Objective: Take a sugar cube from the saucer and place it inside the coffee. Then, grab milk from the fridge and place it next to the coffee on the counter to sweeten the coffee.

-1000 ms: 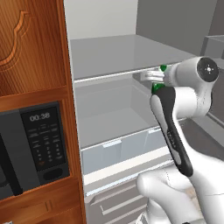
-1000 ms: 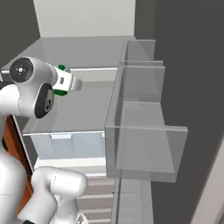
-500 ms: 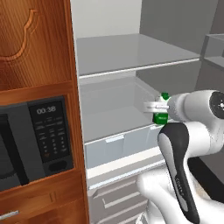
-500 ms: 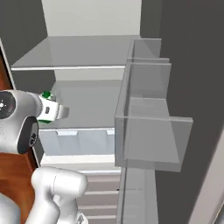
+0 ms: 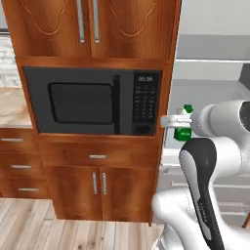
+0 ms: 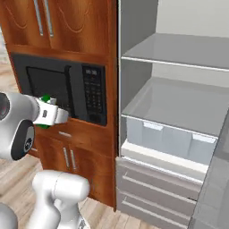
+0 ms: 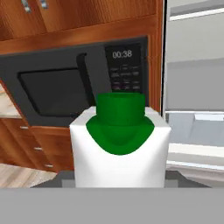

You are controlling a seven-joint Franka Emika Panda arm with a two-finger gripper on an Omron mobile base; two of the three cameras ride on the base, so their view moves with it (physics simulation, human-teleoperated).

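The fridge (image 6: pixel 179 134) stands open on the right, with pale grey shelves and translucent drawers inside, and it touches the tall reddish-brown wood cabinet (image 5: pixel 97 166) on its left. In this cabinet sits the black microwave (image 5: pixel 93 101) with its keypad, and its clock shows 00:38. At the far left edge a piece of the beige counter (image 5: pixel 12 108) is visible. The gripper (image 5: pixel 177 122) is closed on the milk (image 7: pixel 120 144) and holds it in the air in front of the cabinet, near the microwave's keypad and outside the fridge. In the hand view the carton's green cap points toward the microwave.
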